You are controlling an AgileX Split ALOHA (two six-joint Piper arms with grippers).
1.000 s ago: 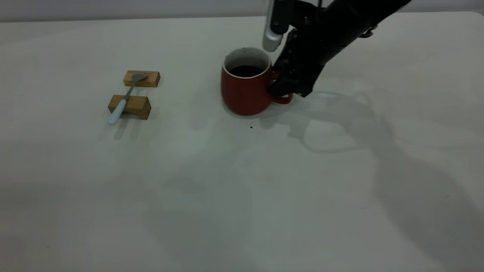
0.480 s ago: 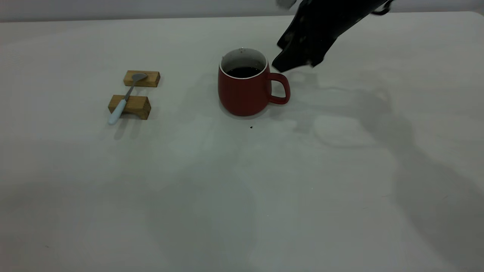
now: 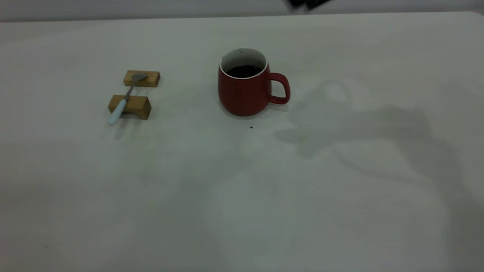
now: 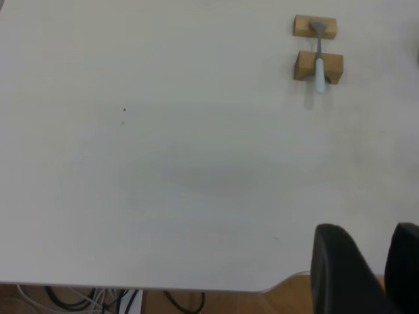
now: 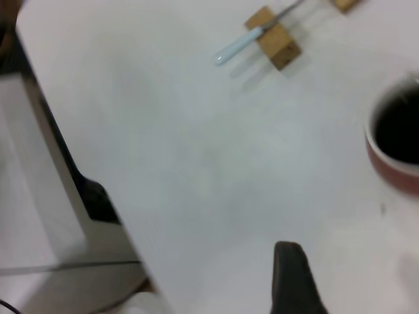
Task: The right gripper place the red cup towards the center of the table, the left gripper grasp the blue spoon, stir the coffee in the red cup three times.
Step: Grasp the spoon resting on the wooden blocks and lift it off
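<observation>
The red cup [image 3: 244, 94] stands upright near the middle of the table [image 3: 242, 189], its handle toward the right side, with dark coffee [image 3: 245, 70] inside. Nothing touches it. My right gripper [image 3: 306, 3] is high at the back edge of the view, almost out of the picture. Its wrist view shows one dark finger [image 5: 288, 261], nothing held, and the cup [image 5: 396, 163] below. The blue spoon [image 3: 126, 97] lies across two wooden blocks at the left. My left gripper [image 4: 370, 229] hangs open over the table's near edge, far from the spoon [image 4: 319, 59].
Two wooden blocks [image 3: 141, 78] [image 3: 130, 106] carry the spoon. A tiny dark speck [image 3: 251, 127] lies in front of the cup. Cables [image 4: 98, 301] hang below the table edge by the left arm. A dark stand [image 5: 91, 196] sits beside the table's edge.
My right gripper let go of the cup's handle and rose up and back, nearly leaving the exterior view. The cup stays put. The spoon has not moved.
</observation>
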